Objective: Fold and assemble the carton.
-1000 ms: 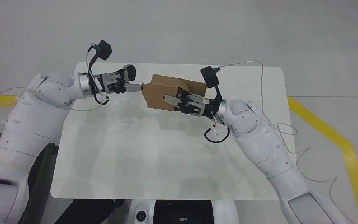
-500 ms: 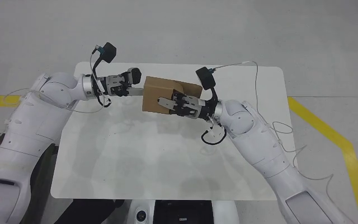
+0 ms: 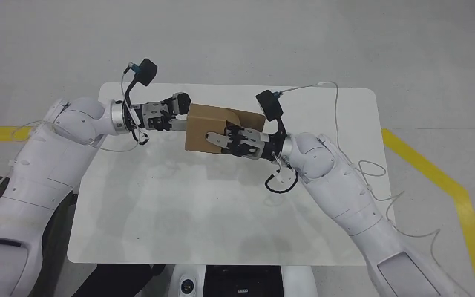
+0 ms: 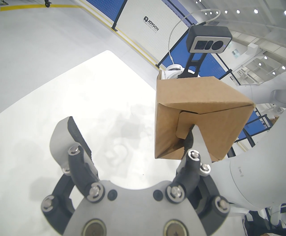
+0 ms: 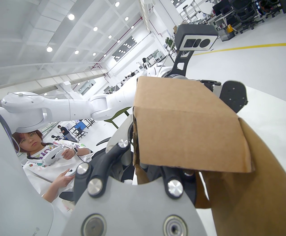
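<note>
Carton is held clear of the desk, long axis running arm to arm. Right pincer grips one wall, apparently with a finger inside. Left pincer stands wide at the opposite end, one finger touching the end flap, nearer for tucking.

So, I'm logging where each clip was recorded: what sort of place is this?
Probably a large robotics lab or industrial hall: a high ceiling with rows of lights, a yellow floor line, and office chairs beyond the white table.
</note>
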Available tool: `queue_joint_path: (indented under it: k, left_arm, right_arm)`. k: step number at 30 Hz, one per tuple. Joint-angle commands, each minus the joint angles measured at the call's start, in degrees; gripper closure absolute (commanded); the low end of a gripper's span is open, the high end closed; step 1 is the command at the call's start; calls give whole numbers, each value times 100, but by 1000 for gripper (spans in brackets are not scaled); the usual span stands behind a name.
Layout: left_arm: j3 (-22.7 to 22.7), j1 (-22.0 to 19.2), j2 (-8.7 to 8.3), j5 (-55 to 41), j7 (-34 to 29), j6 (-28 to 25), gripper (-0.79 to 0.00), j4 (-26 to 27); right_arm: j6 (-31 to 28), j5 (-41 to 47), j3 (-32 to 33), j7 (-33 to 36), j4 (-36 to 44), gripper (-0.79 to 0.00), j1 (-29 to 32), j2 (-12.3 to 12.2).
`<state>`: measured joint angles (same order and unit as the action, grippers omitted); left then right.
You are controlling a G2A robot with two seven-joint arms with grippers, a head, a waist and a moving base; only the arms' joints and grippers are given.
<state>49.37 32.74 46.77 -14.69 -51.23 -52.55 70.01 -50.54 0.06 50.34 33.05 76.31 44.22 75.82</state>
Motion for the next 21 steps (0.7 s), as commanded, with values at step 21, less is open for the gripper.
queue_joint_path:
  k: [21]
  left_arm:
    - [40,-32,31,19,-55,6,-785,-87]
  right_arm:
    - [121,27,98,77,-179,0,14,-11]
